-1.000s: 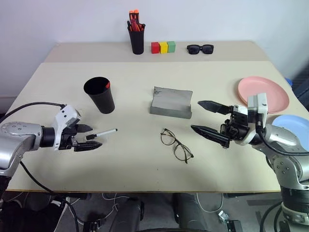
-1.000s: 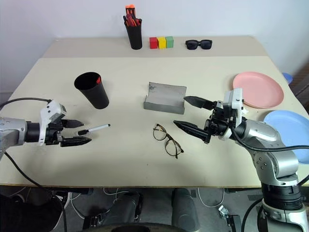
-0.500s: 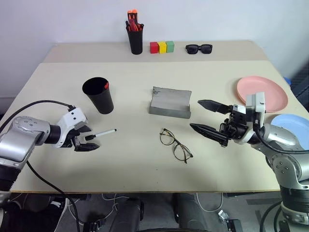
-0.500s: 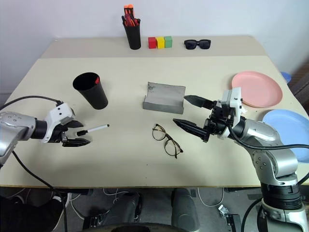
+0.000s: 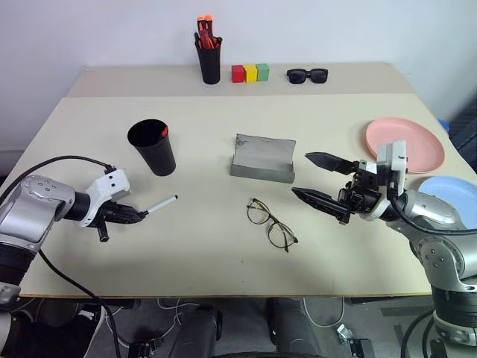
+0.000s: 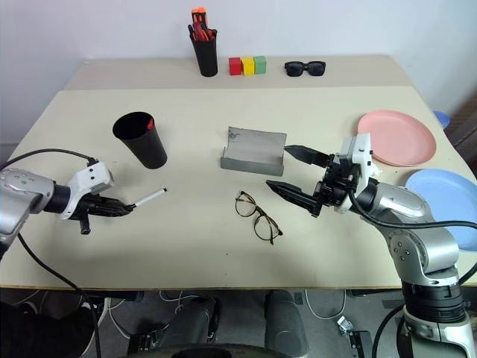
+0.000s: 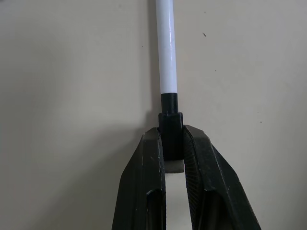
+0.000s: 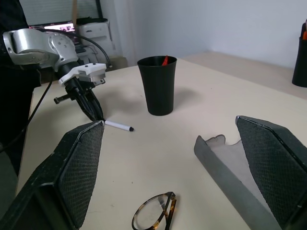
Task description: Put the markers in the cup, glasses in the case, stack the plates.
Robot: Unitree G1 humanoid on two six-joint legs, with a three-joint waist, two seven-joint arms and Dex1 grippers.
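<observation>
My left gripper (image 7: pixel 172 148) closed its jaws on the white marker's (image 5: pixel 159 205) dark end; right gripper (image 5: pixel 322 181) jaws stayed apart. Cup (image 5: pixel 153 147) next.

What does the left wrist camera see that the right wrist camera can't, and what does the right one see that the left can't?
Left wrist view alone: the left tool's fingers closed on the dark end of the white marker, seen close up.

Right wrist view alone: the black cup with a red-tipped marker inside, the open grey case, one lens of the glasses, and the right tool with its fingers wide apart.

Both: the white marker, the left tool gripping it, and the beige table.
</observation>
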